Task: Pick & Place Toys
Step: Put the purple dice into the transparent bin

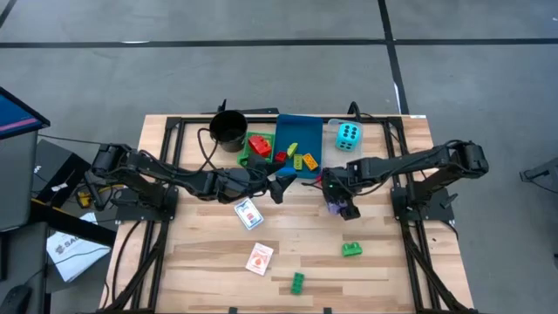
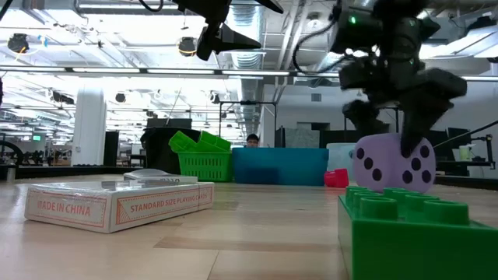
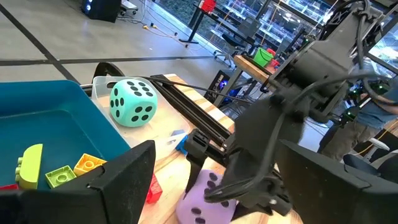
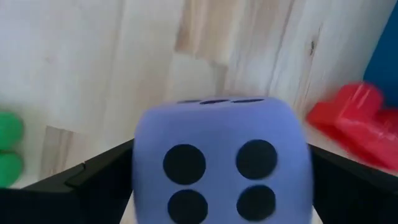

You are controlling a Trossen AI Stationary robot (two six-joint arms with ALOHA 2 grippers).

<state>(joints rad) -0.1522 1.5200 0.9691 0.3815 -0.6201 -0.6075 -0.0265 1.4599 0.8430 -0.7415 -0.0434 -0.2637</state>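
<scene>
A purple foam die sits on the wooden table just in front of the blue tray. My right gripper points down over it, open, one finger on each side of the die. My left gripper hangs open and holds nothing, above the table left of the die, near the blue tray's front edge. A cyan die rests in the clear tray. Several bricks lie in the blue and green trays. Two card packs and two green bricks lie on the table. My right gripper comes at the purple die from above, with its fingers beside two opposite faces. Whether they touch those faces cannot be told. The die stays upright, its six-dot face toward the wrist camera.
A black cup stands at the far left beside the green tray. A red brick lies on the table close to the purple die. Bare wood lies between the card packs and the green bricks near the front edge.
</scene>
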